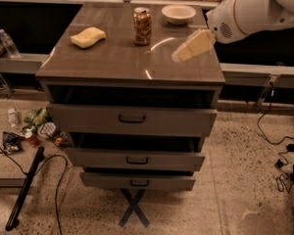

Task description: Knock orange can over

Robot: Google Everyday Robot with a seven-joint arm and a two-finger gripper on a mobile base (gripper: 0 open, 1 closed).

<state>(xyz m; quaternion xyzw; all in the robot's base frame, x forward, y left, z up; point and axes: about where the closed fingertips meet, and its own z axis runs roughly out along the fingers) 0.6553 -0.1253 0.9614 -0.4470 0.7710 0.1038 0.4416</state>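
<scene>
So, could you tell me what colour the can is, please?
The orange can is mottled orange-gold, silver-rimmed (camera view); the gripper hangs right of it.

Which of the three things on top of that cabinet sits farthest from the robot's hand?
The yellow sponge, far over on the left. The gripper hovers above the right side; the orange can and white bowl are much closer to it.

The hand (pixel 185 53) hangs near the surface's (pixel 112 62) right edge, showing as a white housing with beige wedge-shaped fingers, and its arm (pixel 255 11) is cut off by the top and right borders. The insides of the open drawers (pixel 132 119) are lost in shadow, and the floor litter (pixel 36 129) is too small to identify.
</scene>
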